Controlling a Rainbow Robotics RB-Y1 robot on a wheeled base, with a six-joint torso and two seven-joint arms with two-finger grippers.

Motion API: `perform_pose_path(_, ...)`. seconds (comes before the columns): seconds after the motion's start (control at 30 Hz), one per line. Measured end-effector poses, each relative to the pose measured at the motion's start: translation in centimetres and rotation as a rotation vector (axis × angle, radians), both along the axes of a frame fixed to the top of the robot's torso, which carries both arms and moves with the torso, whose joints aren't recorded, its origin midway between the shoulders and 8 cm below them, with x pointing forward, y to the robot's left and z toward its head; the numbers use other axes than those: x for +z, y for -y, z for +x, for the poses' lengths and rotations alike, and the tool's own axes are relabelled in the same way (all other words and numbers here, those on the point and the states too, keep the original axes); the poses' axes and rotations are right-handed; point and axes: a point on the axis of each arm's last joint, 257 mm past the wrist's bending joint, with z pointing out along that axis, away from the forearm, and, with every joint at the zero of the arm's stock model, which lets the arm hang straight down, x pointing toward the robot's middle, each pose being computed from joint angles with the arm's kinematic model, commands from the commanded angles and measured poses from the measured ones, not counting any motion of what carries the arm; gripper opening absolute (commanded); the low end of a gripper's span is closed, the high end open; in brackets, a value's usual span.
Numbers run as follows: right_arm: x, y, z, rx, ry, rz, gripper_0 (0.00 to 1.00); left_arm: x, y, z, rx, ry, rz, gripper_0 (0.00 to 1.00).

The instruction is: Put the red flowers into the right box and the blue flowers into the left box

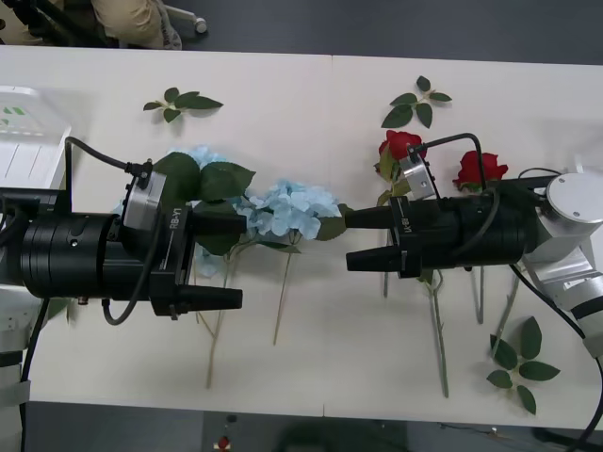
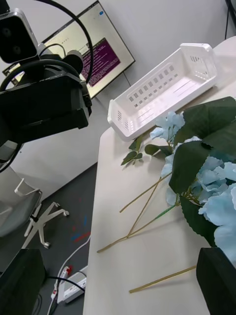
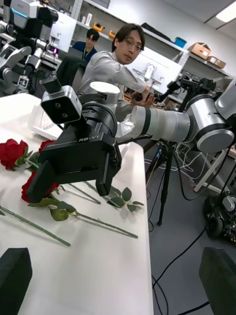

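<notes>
Both grippers hover low over the white table (image 1: 311, 377) in the front view, pointing at each other: the left gripper (image 1: 240, 259) with one black finger among the blue flowers (image 1: 283, 209) and the other beside the tan stems, jaws spread and holding nothing; the right gripper (image 1: 363, 238) likewise spread and empty, just beside the red flowers (image 1: 400, 146), whose thin green stems run beneath that arm. Loose green leaf sprigs (image 1: 179, 102) lie apart. From the right wrist view, the left box (image 2: 164, 91), a shallow slotted white plastic bin with a raised rim, has nothing in it; pale ruffled hydrangea petals, broad dark leaves and straw-like stems spread before it. From the left wrist view, velvety red roses lie under the right gripper's black fingers (image 3: 42, 179), near a translucent white container (image 3: 42, 125) whose contents I cannot tell.
</notes>
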Motion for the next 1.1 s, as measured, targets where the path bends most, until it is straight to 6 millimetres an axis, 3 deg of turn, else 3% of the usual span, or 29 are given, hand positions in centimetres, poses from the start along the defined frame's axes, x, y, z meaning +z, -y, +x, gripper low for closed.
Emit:
perform_pose_path(0.1,0.00,0.00,0.00,0.000,0.000,0.000,1.00,0.00,0.00,0.00,0.000,0.000,0.000,1.00)
perform_pose_path(1.1,0.00,0.00,0.00,0.000,0.000,0.000,1.00,0.00,0.00,0.00,0.000,0.000,0.000,1.00)
